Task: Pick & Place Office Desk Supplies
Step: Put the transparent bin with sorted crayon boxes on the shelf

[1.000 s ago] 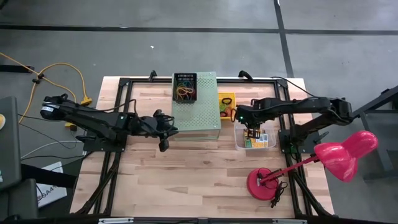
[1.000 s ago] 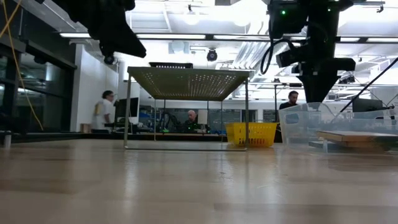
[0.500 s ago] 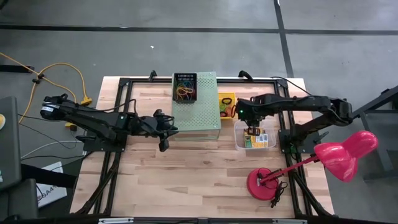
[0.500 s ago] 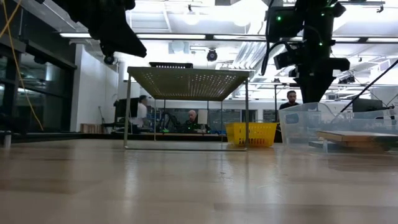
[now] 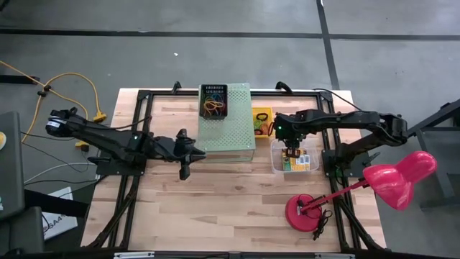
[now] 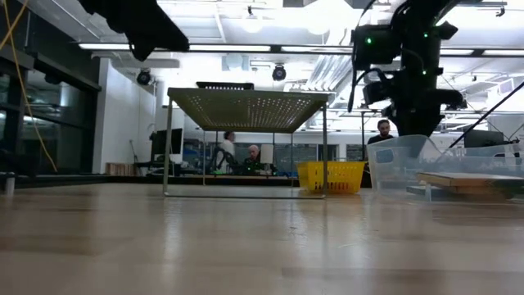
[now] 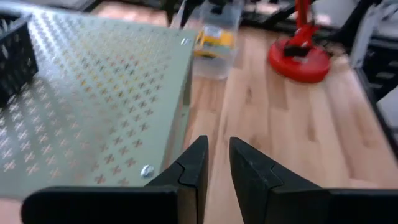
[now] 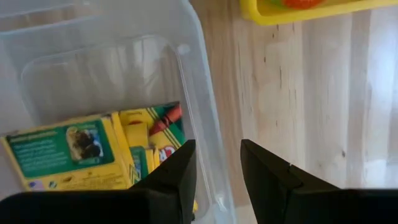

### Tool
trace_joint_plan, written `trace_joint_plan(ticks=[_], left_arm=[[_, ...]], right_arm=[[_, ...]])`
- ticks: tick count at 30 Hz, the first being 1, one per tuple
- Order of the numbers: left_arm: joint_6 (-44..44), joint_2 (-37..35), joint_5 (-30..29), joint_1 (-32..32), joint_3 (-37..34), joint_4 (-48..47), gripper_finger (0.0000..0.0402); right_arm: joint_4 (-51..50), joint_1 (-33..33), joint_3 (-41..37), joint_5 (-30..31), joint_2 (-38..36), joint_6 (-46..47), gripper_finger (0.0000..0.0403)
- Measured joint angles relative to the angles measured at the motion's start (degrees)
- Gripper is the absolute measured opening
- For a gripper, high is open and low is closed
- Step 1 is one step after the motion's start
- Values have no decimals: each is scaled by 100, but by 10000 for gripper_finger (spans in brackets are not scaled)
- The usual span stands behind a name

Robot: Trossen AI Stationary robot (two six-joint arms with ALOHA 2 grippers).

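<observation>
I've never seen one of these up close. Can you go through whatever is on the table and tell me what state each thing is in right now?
Left gripper: open, empty, beside the pale-green perforated box.
Right gripper: open, empty, above the clear bin.
Crayon boxes: lying flat inside the clear bin.
Black basket: on the perforated box, holding elastic bands.
Yellow tray: on the table, with something orange in it.
Pink desk lamp: standing upright.

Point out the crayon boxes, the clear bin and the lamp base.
crayon boxes (image 8: 93,152): right wrist view, on the green panel of the box face.
clear bin (image 8: 196,74): right wrist view, on its rim.
lamp base (image 5: 305,212): high view, on the red disc.
</observation>
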Motion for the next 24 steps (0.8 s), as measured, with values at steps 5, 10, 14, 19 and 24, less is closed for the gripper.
trace_joint_plan(ticks=[5, 10, 14, 19, 24], left_arm=[[68, -49, -46, -147, 9, 92, 60], [79, -49, -44, -158, 9, 115, 60], [79, -47, -44, -158, 9, 116, 60], [76, -47, -43, -158, 9, 114, 60], [76, -45, -42, -156, 9, 114, 60]], right_arm=[[94, -153, -162, -19, 2, -15, 113], [174, -291, -206, -48, 15, -14, 113], [246, -346, -206, -103, 15, -13, 98], [283, -349, -206, -329, 15, -64, 41], [272, -348, -204, -349, 15, -107, 6]])
